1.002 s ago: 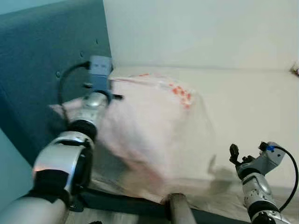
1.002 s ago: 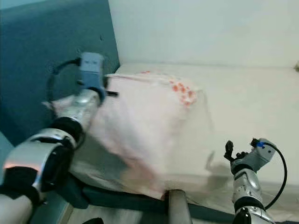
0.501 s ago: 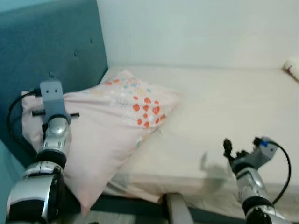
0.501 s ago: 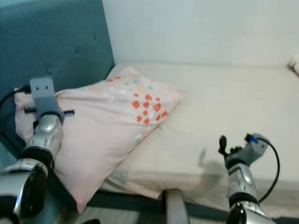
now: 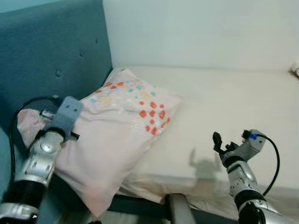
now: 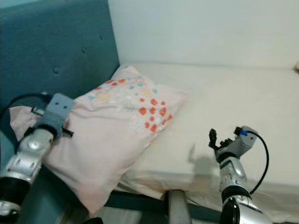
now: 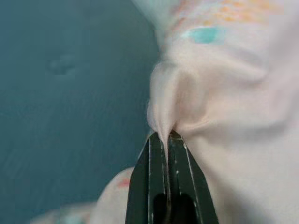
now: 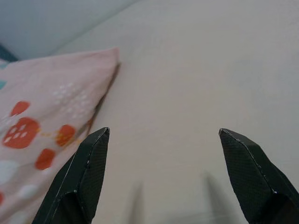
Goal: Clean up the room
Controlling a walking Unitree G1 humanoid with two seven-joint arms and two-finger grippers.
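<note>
While the pink pillow (image 5: 119,133) lies on the head end of the bed (image 5: 233,102), leaning against the blue headboard (image 5: 46,56), the left end effector (image 7: 167,140) pinches a fold of its fabric near the corner beside the headboard, with the fingers pressed together on the cloth. The right end effector (image 8: 163,154) hovers over the bare mattress, its fingers spread wide, apart from the pillow.

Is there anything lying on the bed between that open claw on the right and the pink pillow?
Nothing visible: only bare mattress lies between the open right gripper and the pillow. The left gripper already pinches the pillow's edge.
</note>
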